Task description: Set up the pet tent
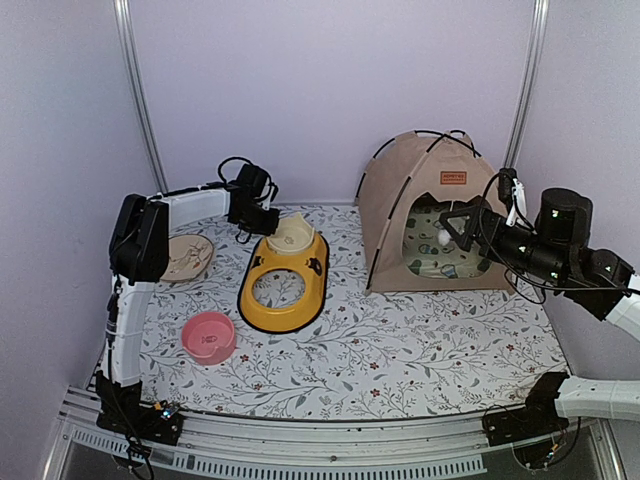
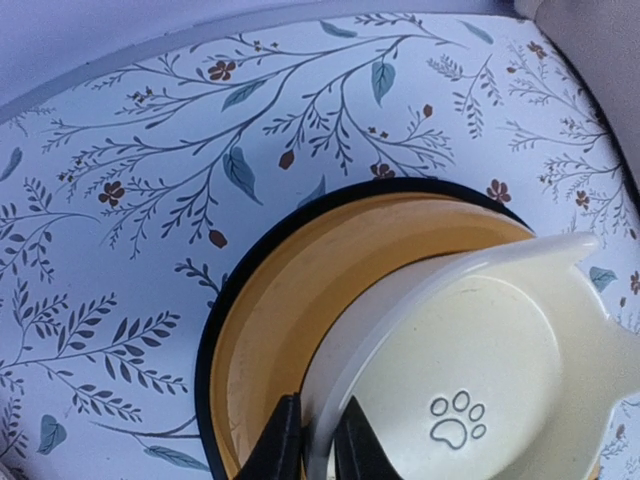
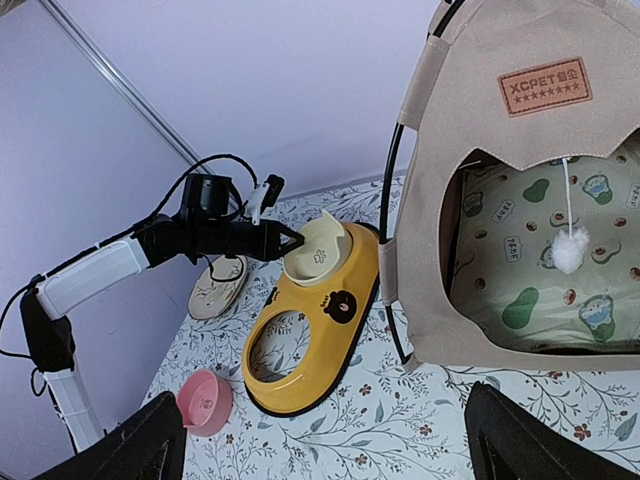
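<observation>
The tan pet tent [image 1: 430,190] stands upright at the back right, with black poles crossing on top and a brown label [image 3: 544,86]. Its opening faces front, and a corner of it shows in the left wrist view [image 2: 600,40]. My right gripper [image 1: 455,225] hovers open and empty just in front of the opening; its fingers frame the right wrist view [image 3: 335,450]. My left gripper [image 2: 318,430] is shut on the rim of a cream bowl [image 2: 480,380] that sits tilted in the far hole of the yellow feeder [image 1: 285,290].
A cream mat with green prints [image 3: 540,270] lies inside the tent, and a white pompom [image 3: 568,248] hangs in the opening. A pink bowl [image 1: 209,336] sits front left. A tan dish [image 1: 187,255] sits at the left edge. A floral cloth [image 1: 400,340] covers the table.
</observation>
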You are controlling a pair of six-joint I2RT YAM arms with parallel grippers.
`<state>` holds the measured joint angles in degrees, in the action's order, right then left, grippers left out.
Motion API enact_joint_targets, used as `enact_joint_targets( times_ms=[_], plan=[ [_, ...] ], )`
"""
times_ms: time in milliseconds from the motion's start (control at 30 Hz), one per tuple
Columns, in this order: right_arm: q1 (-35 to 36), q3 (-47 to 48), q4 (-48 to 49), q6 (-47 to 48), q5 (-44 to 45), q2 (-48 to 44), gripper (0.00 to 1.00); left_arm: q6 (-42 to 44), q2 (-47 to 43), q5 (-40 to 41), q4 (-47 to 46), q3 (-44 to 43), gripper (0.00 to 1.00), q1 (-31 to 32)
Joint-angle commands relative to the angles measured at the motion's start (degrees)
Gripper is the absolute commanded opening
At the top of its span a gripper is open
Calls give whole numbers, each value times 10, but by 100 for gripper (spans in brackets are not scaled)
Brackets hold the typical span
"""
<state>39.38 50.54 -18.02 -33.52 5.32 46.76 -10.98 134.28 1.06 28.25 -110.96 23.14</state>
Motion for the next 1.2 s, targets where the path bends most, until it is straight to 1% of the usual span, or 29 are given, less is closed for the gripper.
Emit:
enact_joint_targets(
  times_ms=[0,200,333,467,633,833,1167],
  plan=[
    [0,-7,5,-4,-4,-4,99,1,-14,-7,-21,-10,15,-3],
    [0,-7,2,-4,-1,-8,99,-1,-16,-5,-21,-12,24,-3],
    [0,-8,-1,-3,0,-10,99,1,-17,4,-21,-15,26,-3],
    [0,-7,-3,-4,2,-12,99,3,-5,16,-20,-26,26,-6],
    [0,-8,-8,-4,4,-16,99,8,31,32,8,-66,27,-11],
    [0,-7,-11,-5,7,-19,99,9,42,33,8,-68,27,-11],
    [0,-8,-10,-6,4,-13,99,16,51,16,6,-72,23,-12]
  ],
)
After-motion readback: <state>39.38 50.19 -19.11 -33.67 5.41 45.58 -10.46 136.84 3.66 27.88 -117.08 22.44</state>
